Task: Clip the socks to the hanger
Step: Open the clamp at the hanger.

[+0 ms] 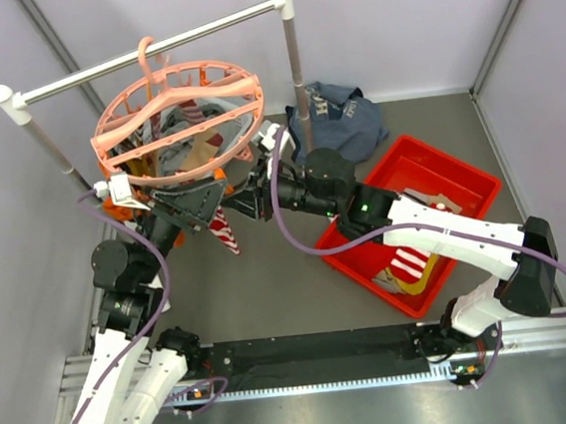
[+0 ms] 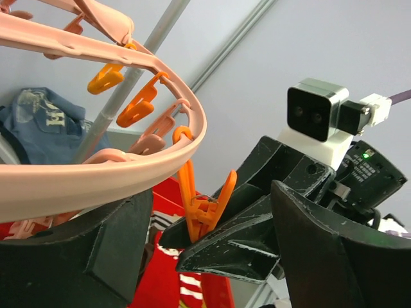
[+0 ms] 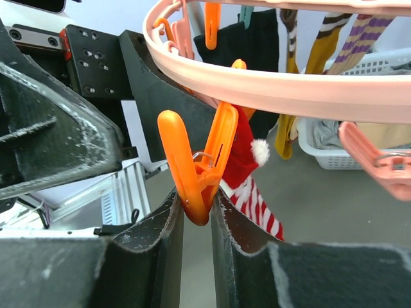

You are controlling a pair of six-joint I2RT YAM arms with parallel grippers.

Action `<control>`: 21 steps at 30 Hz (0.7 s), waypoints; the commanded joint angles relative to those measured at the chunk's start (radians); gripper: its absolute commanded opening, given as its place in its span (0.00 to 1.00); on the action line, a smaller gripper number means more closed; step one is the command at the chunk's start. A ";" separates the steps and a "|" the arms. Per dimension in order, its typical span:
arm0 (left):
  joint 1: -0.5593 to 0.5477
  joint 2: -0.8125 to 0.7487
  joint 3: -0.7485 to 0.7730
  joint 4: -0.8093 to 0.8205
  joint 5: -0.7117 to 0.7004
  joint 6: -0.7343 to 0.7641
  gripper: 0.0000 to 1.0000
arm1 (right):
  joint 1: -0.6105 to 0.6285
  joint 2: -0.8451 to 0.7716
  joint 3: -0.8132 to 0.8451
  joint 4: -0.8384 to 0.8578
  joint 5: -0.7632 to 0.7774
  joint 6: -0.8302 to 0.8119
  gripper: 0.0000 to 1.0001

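Grey counter (image 1: 270,283), pale walls. The right tool (image 3: 196,224) is clenched on an orange peg (image 3: 196,173) under the hanger (image 3: 289,90). The left tool (image 2: 209,218) is spread, gripping nothing. A striped sock (image 3: 257,199) hangs just beyond the right tool. Likely next: feed its cuff into the peg.

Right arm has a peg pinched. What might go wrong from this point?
1. The right gripper holds the orange peg only by its lower tip; it may slip free.
2. The hanger hangs from the rail by its hook; tugging the peg could swing it.
3. The open left gripper straddles the right one closely; they may collide.
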 commanded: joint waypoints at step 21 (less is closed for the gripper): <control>0.001 0.062 -0.005 0.119 -0.027 -0.063 0.41 | 0.003 0.025 0.017 0.058 -0.027 0.009 0.00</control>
